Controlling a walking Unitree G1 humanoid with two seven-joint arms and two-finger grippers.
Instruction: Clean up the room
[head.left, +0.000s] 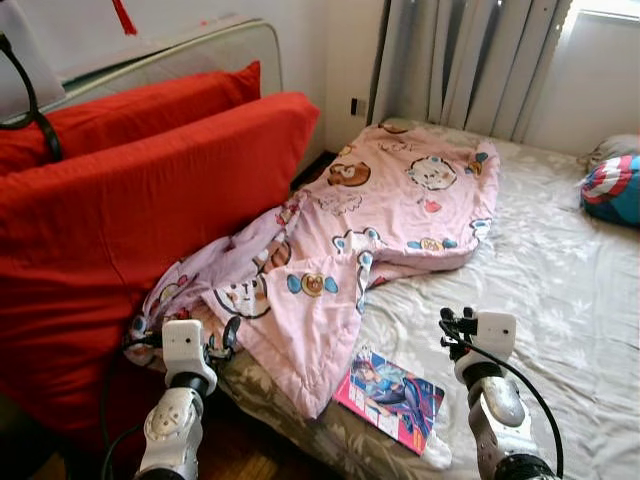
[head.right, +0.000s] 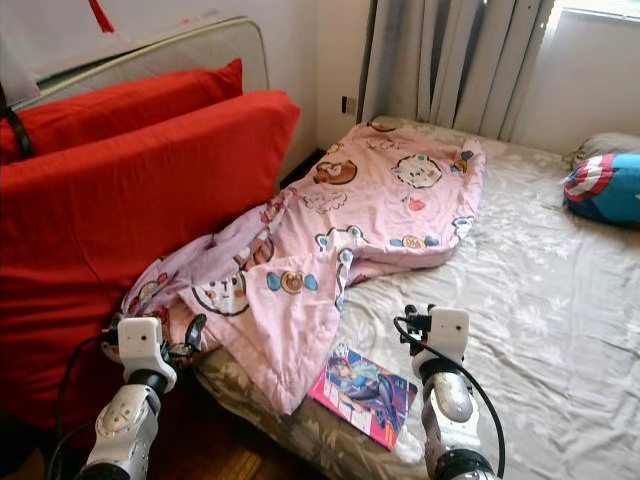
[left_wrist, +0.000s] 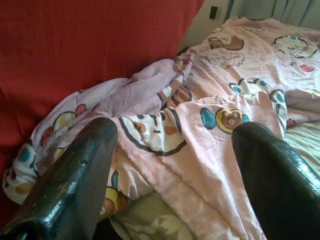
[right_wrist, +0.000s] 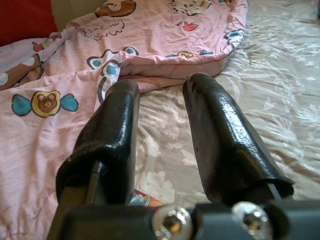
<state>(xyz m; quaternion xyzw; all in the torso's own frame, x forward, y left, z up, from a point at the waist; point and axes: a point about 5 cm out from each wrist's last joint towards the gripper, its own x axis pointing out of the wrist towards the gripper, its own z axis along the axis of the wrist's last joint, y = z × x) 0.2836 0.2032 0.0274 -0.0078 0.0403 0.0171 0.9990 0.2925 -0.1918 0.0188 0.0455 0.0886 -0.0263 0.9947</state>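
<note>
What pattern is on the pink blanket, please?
Cartoon bears and animal faces on the pink blanket, clearest in the left eye view.

Rumpled pink blanket on bed, comic book beside

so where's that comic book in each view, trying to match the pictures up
Left eye view: comic book lies low and centre on the bed edge, between the two arms.
Right eye view: low and centre, just left of the right arm.
Left wrist view: not in it.
Right wrist view: a colourful sliver beneath the fingers, probably the book.
Shared landmark: the pink cartoon blanket, just beyond the book.
</note>
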